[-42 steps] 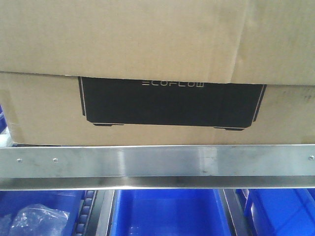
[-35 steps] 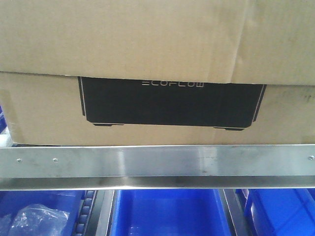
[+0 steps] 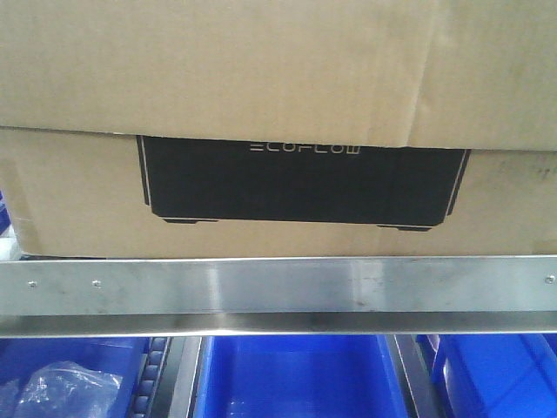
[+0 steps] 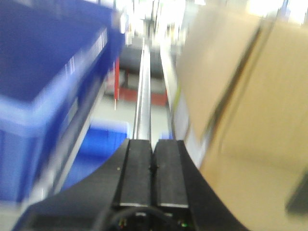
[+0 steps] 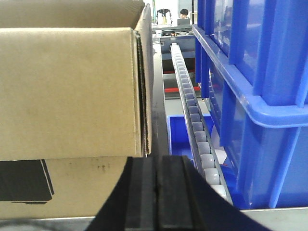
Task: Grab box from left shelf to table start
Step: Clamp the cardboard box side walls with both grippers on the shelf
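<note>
The box (image 3: 261, 78) is a brown cardboard carton with a black ECOFLOW panel, filling the front view. It rests on the left shelf, behind the shelf's silvery front rail (image 3: 278, 287). My left gripper (image 4: 153, 144) is shut with nothing between its pads, just left of the box's left side (image 4: 250, 110). My right gripper (image 5: 156, 161) is shut and empty too, beside the box's right corner (image 5: 72, 91), pointing down the gap between carton and blue bin. The table is out of view.
A tall blue bin (image 5: 255, 96) stands close on the right of the box, with a roller track (image 5: 192, 115) between them. Another blue bin (image 4: 43, 86) is at the left. Blue bins (image 3: 296, 374) sit below the rail.
</note>
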{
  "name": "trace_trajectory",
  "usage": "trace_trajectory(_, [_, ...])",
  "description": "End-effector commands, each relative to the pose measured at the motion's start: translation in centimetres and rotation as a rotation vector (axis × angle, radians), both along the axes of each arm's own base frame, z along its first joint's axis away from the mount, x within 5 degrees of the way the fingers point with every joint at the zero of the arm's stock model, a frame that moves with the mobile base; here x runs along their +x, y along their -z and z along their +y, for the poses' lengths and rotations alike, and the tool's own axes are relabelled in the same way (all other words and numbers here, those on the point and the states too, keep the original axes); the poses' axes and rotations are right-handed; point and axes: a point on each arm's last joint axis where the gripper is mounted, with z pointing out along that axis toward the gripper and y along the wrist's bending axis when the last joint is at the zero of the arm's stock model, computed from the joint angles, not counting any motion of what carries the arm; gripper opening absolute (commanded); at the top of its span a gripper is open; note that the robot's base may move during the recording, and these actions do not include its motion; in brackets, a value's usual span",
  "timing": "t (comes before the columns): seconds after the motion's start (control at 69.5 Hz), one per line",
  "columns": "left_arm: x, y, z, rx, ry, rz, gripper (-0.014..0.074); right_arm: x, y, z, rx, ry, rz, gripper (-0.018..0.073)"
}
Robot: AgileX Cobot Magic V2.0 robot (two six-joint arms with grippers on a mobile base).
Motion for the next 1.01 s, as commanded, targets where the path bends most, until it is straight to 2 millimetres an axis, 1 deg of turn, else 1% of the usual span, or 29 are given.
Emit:
trace_trajectory(0.0, [-0.9,-3.8,0.2,-0.025,-0.011,-0.188,-0.0102,-0.3,-1.4,0.0,-0.015,0.008,-0.112,0.0057])
trace_trajectory(0.115, [-1.3,-6.9,0.1,-0.011,0.007,-0.158,-0.0102,-0.3,-1.4,0.0,-0.015,0.008,-0.112,0.0057])
trace_trajectory(0.187, [-1.4,-9.3,-0.1,-0.001,0.022,-0.113,-0.0100,-0.3,-1.4,0.0,-0.015,0.008,-0.112,0.0057])
trace_trajectory(0.23, [-1.3,-10.2,-0.1,0.003,0.029,-0.083,-0.0098,-0.3,-1.4,0.0,-0.015,0.008,-0.112,0.0057])
trace_trajectory(0.302, [-1.0,-12.1,-0.2,0.008,0.037,-0.055,-0.0068,-0.3,-1.4,0.0,-0.015,0.008,-0.112,0.0057])
trace_trajectory(0.331, [-0.8,-12.7,-0.3,0.009,0.038,-0.050,-0.0034,-0.3,-1.4,0.0,-0.015,0.008,-0.112,0.0057])
trace_trajectory(0.388, [-0.5,-13.8,-0.3,0.011,0.041,-0.038,0.0083,-0.3,-1.4,0.0,-0.015,0.008,-0.112,0.0057])
trace_trajectory(0.417, [-0.1,-14.1,-0.4,0.013,0.042,-0.021,0.0150,-0.3,-1.4,0.0,-0.015,0.008,-0.112,0.0057])
trace_trajectory(0.432, [0.1,-14.3,-0.4,0.014,0.043,-0.011,0.0205,-0.3,-1.4,0.0,-0.015,0.008,-0.112,0.0057])
trace_trajectory(0.475, [0.6,-14.7,-0.5,0.016,0.044,0.007,0.0324,-0.3,-1.4,0.0,-0.015,0.008,-0.112,0.0057])
trace_trajectory(0.489, [0.7,-14.9,-0.5,0.016,0.044,0.010,0.0352,-0.3,-1.4,0.0,-0.015,0.008,-0.112,0.0057])
trace_trajectory(0.518, [1.1,-15.1,-0.5,0.018,0.046,0.027,0.0395,-0.3,-1.4,0.0,-0.015,0.008,-0.112,0.0057])
trace_trajectory(0.561, [1.7,-15.4,-0.7,0.021,0.052,0.070,0.0434,-0.3,-1.4,0.0,-0.015,0.008,-0.112,0.0057])
trace_trajectory(0.691, [3.3,-17.0,-1.0,0.028,0.076,0.195,0.0442,-0.3,-1.4,0.0,-0.015,0.008,-0.112,0.0057])
trace_trajectory(0.762, [4.5,-18.6,-1.4,0.018,0.101,0.269,0.0442,-0.3,-1.4,0.0,-0.015,0.008,-0.112,0.0057])
trace_trajectory(0.777, [4.6,-19.2,-1.4,0.014,0.106,0.272,0.0442,-0.3,-1.4,0.0,-0.015,0.008,-0.112,0.0057])
trace_trajectory(0.863, [6.2,-20.9,-1.9,0.021,0.145,0.362,0.0442,-0.3,-1.4,0.0,-0.015,0.008,-0.112,0.0057])
trace_trajectory(0.878, [6.3,-21.5,-2.0,0.026,0.152,0.364,0.0442,-0.3,-1.4,0.0,-0.015,0.008,-0.112,0.0057])
trace_trajectory(0.964, [8.2,-22.9,-2.8,0.032,0.216,0.446,0.0442,-0.3,-1.4,0.0,-0.015,0.008,-0.112,0.0057])
trace_trajectory(0.978, [8.4,-23.5,-2.9,0.035,0.228,0.446,0.0442,-0.3,-1.4,0.0,-0.015,0.008,-0.112,0.0057])
trace_trajectory(0.993, [8.9,-23.5,-3.1,0.035,0.242,0.470,0.0442,-0.3,-1.4,0.0,-0.015,0.008,-0.112,0.0057])
